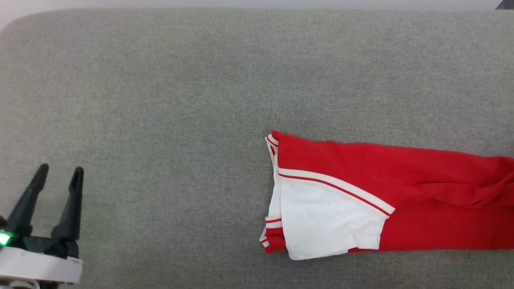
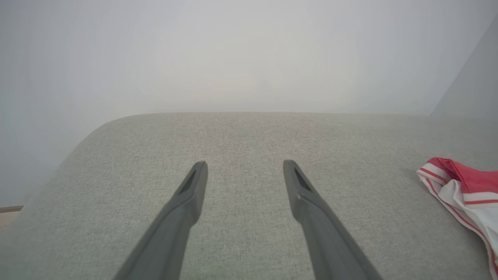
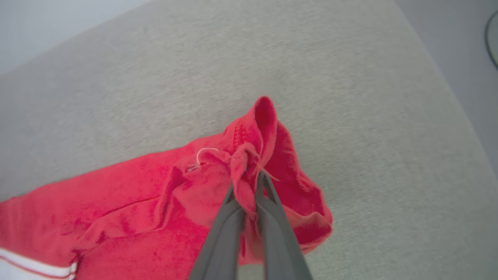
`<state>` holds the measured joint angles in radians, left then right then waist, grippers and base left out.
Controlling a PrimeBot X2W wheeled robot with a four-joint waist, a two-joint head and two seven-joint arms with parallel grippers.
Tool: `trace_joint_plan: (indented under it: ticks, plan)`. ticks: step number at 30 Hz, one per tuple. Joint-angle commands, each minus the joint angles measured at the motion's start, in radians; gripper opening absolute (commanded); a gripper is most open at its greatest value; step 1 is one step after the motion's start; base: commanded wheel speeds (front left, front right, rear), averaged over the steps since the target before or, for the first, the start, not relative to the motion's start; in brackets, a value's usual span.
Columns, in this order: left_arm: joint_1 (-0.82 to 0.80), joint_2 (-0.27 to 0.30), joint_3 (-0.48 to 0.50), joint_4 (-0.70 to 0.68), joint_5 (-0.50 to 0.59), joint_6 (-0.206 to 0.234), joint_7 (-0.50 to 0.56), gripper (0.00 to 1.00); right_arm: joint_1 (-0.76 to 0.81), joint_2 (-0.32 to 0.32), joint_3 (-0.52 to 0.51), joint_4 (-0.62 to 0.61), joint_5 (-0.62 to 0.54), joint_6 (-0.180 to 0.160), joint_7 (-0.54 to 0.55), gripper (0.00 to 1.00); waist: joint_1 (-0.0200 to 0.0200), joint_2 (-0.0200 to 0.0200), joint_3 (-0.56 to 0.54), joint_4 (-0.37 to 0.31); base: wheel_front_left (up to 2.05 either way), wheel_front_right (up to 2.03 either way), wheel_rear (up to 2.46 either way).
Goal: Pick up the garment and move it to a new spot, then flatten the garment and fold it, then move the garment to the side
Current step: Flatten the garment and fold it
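Surface: a grey upholstered pad with rounded corners carries everything.
Garment: the red jersey T-shirt lies as a long folded band on the right half of the pad, nearer the front edge than the back. Its white sleeve and striped trim mark the end toward the pad's middle. The other end runs out of the head view toward the right.
Right gripper: the right gripper has its fingers pressed together on a bunched knot of red cloth at the plain red end, lifting it a little off the pad.
Left gripper: the left gripper is spread wide and holds nothing, over the front left part of the pad, well apart from the shirt.
Stage, as judged: shirt partly folded, and the fold of the plain red end toward the sleeve end is in hand.
Risk, slip: the pinch holds only a small twisted bunch, so a quick pull could drag it free.
Risk, unfolding: with one end held and the sleeve end resting on rough fabric, layers may slide apart or the sleeve flip open.
Risk, edge: the pad's rounded edge looks close beyond the pinched end, so cloth released there could hang over and pull the rest after it.
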<state>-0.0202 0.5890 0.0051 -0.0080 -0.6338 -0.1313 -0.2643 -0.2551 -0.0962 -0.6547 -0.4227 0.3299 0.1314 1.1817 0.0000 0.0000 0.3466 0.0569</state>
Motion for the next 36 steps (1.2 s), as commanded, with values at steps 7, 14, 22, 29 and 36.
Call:
trace_joint_plan:
  ticks: [7,14,22,29,36]
  plan:
    - [0.026,-0.028,-0.012,0.011,-0.008,0.002,0.001,1.0,0.036,0.041,0.259,-0.11,0.028,-0.002,0.032,0.0,0.0,0.0,-0.033,0.01,0.0,0.0,0.0]
    - [0.029,-0.044,-0.023,0.015,-0.016,0.002,0.001,1.0,-0.015,0.047,0.557,-0.057,0.052,-0.002,0.002,0.0,0.0,0.0,-0.042,0.033,0.0,0.0,0.0]
    - [0.011,-0.058,-0.055,0.02,-0.023,0.002,0.001,1.0,-0.113,0.046,0.851,0.121,0.064,-0.002,-0.079,0.0,0.0,0.0,-0.039,0.067,0.0,0.0,0.0]
    - [-0.015,-0.067,-0.079,0.027,-0.034,0.002,0.001,1.0,-0.193,0.045,0.975,0.285,0.091,-0.002,-0.144,0.0,0.0,0.0,-0.025,0.1,0.0,0.0,0.0]
    - [-0.036,-0.077,-0.09,0.036,-0.042,0.002,0.001,1.0,-0.235,0.046,1.02,0.437,0.073,-0.002,-0.216,0.0,0.0,0.0,-0.01,0.117,0.0,0.0,0.0]
